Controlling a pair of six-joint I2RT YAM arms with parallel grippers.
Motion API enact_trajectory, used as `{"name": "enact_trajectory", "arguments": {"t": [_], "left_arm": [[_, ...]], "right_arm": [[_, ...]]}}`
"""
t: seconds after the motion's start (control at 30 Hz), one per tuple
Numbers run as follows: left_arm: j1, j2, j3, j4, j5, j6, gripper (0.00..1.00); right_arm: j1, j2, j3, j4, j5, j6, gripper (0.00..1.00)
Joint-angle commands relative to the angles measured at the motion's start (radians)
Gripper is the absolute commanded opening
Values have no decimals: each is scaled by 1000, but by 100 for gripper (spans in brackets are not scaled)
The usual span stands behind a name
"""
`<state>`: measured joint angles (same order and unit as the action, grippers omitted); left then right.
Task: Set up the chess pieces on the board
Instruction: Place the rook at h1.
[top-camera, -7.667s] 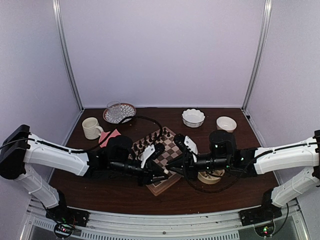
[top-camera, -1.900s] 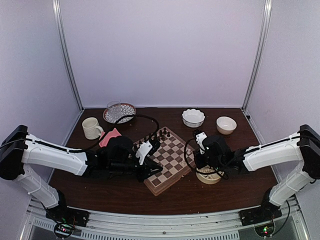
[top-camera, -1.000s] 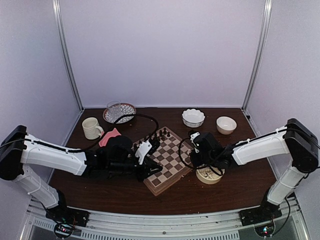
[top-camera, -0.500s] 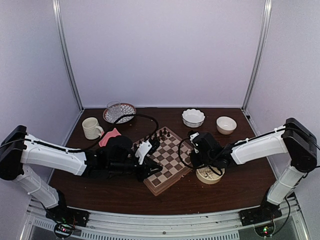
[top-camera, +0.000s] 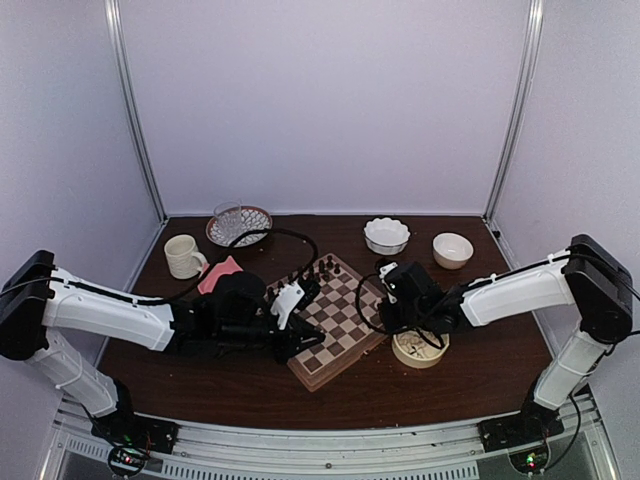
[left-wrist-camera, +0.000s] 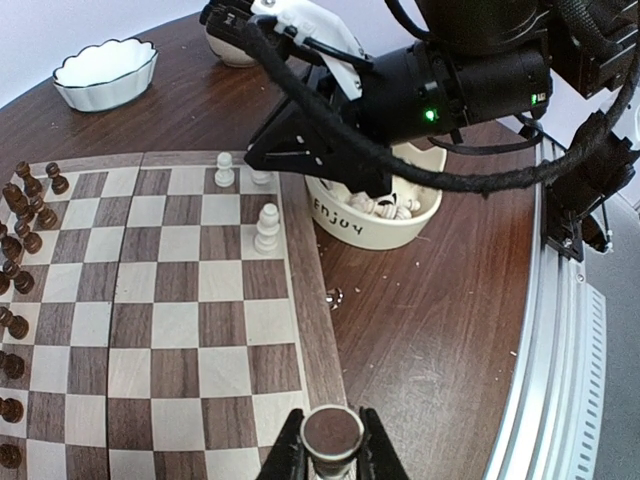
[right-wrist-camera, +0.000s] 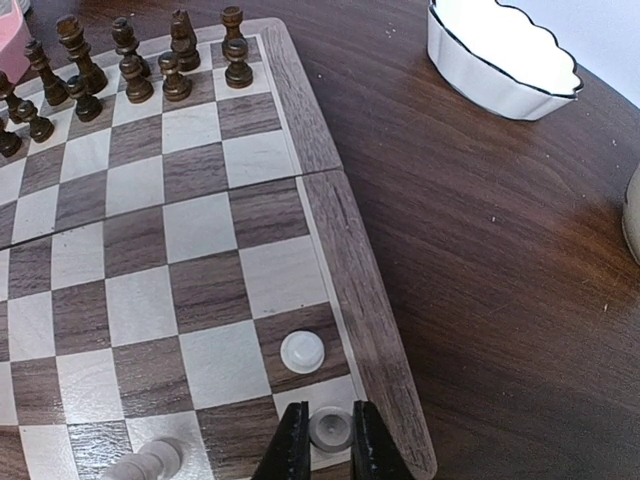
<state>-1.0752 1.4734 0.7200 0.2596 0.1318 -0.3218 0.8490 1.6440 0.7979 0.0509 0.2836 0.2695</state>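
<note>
Right hand (right-wrist-camera: 325, 437) brought a chess piece (right-wrist-camera: 328, 427) to the board (right-wrist-camera: 336, 215); bowl (left-wrist-camera: 382, 232) reads "ENJOY".

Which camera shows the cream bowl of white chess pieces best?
Left wrist: the bowl shows lettering and pieces inside, despite the right arm overlapping. Top view shows it small, half under that arm; right wrist, at most a sliver.

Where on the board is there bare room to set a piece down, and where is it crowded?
Free: the board's middle squares, between the dark pieces along one edge and the cream pieces by the opposite edge. Also bare tabletop between board rim and scalloped bowl. Crowded: the dark pieces' rows, and the corner by the ENJOY bowl, where the right arm hangs.
</note>
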Motion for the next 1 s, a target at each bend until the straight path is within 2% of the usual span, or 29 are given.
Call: {"name": "enact_trajectory", "arguments": {"t": [0.0,0.37,0.53,0.67,0.97], "left_arm": [[1,11,10,6,-2,-13,0],[1,11,9,7,-6,-16,0],[1,11,11,3,-6,-16,0],[1,17,14,0,-6,-16,0],[1,38,30,-14,-16,-14,0]], "right_arm": [[-9,7,21,0,-6,8,2],[-13,27,38,-13,-27,5,3],[-13,20,36,-18,-36,4,14],[-13,4,28,-14,-37,4,18],[-16,-35,8,-6,-36,2,21]]}}
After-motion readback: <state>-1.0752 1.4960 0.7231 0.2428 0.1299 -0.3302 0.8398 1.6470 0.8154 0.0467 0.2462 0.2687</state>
